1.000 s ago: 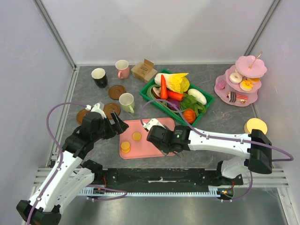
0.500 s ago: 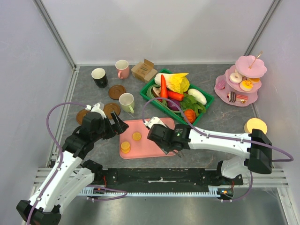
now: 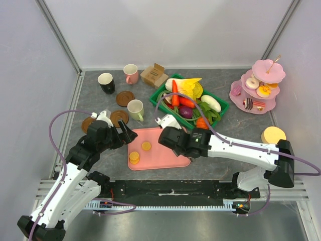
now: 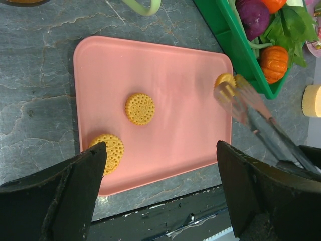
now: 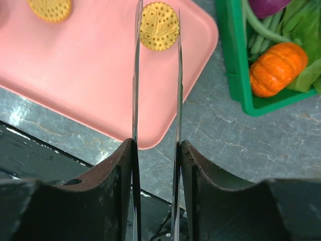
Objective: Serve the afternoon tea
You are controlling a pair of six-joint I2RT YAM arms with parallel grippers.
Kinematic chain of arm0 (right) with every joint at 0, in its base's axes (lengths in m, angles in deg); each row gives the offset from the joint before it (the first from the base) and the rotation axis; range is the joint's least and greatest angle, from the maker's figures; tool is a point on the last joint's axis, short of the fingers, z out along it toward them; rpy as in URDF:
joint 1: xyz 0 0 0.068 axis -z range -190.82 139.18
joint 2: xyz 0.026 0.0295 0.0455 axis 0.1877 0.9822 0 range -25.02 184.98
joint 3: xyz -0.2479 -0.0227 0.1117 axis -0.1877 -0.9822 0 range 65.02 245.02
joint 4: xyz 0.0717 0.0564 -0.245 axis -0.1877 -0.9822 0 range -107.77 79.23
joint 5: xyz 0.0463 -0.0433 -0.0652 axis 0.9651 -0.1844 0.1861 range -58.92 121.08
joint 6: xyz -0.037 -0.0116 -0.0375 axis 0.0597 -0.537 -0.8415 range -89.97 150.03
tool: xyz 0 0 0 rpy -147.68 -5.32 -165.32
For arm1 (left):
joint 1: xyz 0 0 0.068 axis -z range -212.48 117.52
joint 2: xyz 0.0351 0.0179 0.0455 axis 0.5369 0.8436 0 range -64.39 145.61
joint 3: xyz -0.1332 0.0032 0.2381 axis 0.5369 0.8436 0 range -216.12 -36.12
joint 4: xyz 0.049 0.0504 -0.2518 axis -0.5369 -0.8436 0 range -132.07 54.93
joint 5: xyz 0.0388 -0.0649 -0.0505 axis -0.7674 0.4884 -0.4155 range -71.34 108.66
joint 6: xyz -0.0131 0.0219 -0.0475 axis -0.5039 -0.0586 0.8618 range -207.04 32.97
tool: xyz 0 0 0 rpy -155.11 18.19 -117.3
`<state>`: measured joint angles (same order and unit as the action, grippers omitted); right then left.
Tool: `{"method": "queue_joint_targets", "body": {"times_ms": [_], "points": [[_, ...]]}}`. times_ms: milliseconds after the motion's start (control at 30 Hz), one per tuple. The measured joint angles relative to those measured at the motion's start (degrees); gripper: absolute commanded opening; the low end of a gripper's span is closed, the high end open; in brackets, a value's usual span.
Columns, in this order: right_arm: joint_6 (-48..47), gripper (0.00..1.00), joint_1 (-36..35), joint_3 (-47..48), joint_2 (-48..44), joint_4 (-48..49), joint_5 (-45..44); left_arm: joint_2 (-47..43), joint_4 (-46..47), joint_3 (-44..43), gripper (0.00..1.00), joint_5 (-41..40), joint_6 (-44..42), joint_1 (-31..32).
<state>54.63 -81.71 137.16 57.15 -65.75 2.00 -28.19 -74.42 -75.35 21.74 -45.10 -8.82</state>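
Observation:
A pink tray (image 3: 159, 153) lies at the near centre. Three round orange biscuits (image 3: 146, 145) (image 3: 134, 157) lie on it, two of them stacked; they also show in the left wrist view (image 4: 140, 108) (image 4: 111, 149). My right gripper (image 3: 173, 136) (image 5: 156, 145) is shut on metal tongs (image 5: 135, 75). A fourth biscuit (image 5: 159, 26) sits between the tong tips over the tray's right end, also seen in the left wrist view (image 4: 225, 80). My left gripper (image 3: 125, 134) (image 4: 161, 148) is open and empty over the tray's left edge. Black (image 3: 106, 83), pink (image 3: 131, 74) and pale-green (image 3: 135, 109) mugs stand behind, among brown coasters (image 3: 125, 98).
A green crate (image 3: 220, 111) of toy vegetables stands just behind the right gripper, its pumpkin (image 5: 277, 68) close to the tongs. A cardboard box (image 3: 154, 75) is at the back. A pink tiered stand (image 3: 237, 95) with sweets is far right. A pale yellow round thing (image 3: 273, 134) lies near it.
My right arm has shifted a little back and up, toward the crate, with the tongs still in its grip. The left arm has not moved.

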Motion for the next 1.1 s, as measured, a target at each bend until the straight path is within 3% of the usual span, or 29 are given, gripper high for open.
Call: {"method": "queue_joint_targets", "body": {"times_ms": [333,667,900,1100], "points": [[0.79,0.42,8.13,8.44,-4.63,-2.51,-6.10,-0.15,0.68,0.24,0.96,0.04,0.04,0.00],[-5.05,0.41,35.28,28.13,-4.26,-2.58,-13.90,0.52,4.92,1.18,0.96,0.70,0.13,0.00],[-9.55,0.41,50.56,42.36,8.76,-0.79,-16.46,3.19,8.61,2.29,0.96,2.60,0.13,0.00],[-12.04,0.40,57.11,49.31,22.38,0.68,-19.28,3.32,9.57,2.97,0.96,3.17,0.13,0.00]]}}
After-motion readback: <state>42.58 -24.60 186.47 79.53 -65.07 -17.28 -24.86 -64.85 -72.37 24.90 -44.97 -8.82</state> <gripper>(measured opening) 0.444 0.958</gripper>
